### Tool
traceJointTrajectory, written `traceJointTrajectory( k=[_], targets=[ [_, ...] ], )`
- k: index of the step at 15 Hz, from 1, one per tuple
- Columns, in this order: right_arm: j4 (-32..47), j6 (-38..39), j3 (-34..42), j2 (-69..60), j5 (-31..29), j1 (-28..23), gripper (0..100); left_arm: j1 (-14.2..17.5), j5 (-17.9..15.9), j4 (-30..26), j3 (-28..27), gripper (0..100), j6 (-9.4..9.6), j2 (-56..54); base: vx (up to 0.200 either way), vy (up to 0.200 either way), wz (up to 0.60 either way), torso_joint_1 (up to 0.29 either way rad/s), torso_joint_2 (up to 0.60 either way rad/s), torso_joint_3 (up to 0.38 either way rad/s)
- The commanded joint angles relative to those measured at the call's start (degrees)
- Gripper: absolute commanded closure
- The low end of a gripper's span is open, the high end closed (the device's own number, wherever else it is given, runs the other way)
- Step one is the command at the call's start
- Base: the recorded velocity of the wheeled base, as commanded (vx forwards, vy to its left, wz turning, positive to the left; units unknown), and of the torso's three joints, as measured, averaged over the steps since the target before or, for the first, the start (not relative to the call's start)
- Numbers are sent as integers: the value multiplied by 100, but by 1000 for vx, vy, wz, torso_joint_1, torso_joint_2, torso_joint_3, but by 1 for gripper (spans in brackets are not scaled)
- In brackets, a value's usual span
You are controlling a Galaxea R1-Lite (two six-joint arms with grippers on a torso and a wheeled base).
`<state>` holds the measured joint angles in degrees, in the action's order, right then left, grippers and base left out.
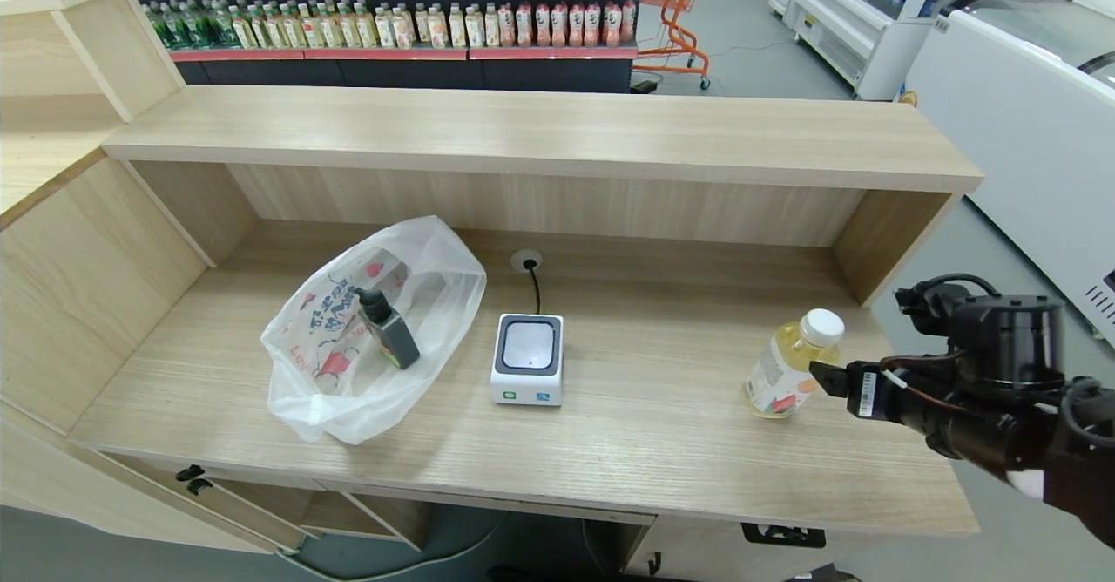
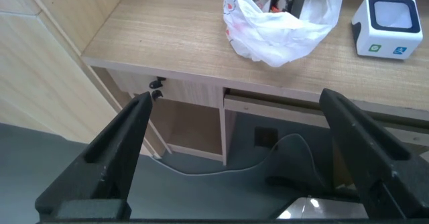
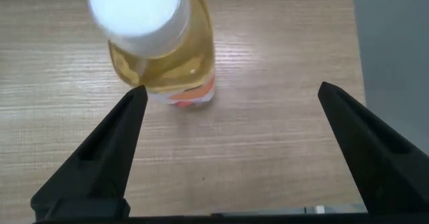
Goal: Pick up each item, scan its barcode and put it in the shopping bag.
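The right jaws stand wide open and grip nothing. The bottle [image 3: 161, 43] of yellow drink, white-capped and upright, stands just off their tips, nearer one finger than the other and not yet between them. The left jaws are likewise spread and empty, hanging out in front of the desk [image 1: 662, 425], off its front edge on the bag's side, over the floor. Judged from this, the task is partway through: one dark, pump-topped item [image 1: 389, 331] already lies in the shopping bag [image 1: 296, 364], while the bottle, seemingly the last item, has yet to be lifted, shown to the scanner [image 1: 527, 357] and bagged. The bottle sits near the desk's right end, not far from the side panel [image 1: 897, 233], so room on that side looks tight. Toward the scanner the surface is bare and the path looks open. The scanner sits mid-desk, its cable running back to a hole, and the bag lies near it on the left with its mouth open. A raised ledge [image 1: 540, 133] rises behind the whole work surface, so any lift is probably best kept forward of that back wall.
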<state>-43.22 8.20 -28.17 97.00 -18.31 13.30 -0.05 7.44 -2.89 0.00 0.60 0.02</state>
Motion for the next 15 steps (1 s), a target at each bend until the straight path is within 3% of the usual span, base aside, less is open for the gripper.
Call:
traceJointTrajectory(
  k=[1, 8, 15],
  targets=[
    [-187, -65, -57, 574, 12, 155, 0, -4, 3, -1, 0, 0, 2, -2, 0, 0, 0, 0, 0, 0],
    [-1013, -73, -215, 1154, 100, 533, 0, -4, 3, -1, 0, 0, -7, -2, 0, 0, 0, 0, 0, 0],
    [-1954, -451, -224, 1735, 91, 551, 0, -4, 3, -1, 0, 0, 2, -2, 0, 0, 0, 0, 0, 0]
  ],
)
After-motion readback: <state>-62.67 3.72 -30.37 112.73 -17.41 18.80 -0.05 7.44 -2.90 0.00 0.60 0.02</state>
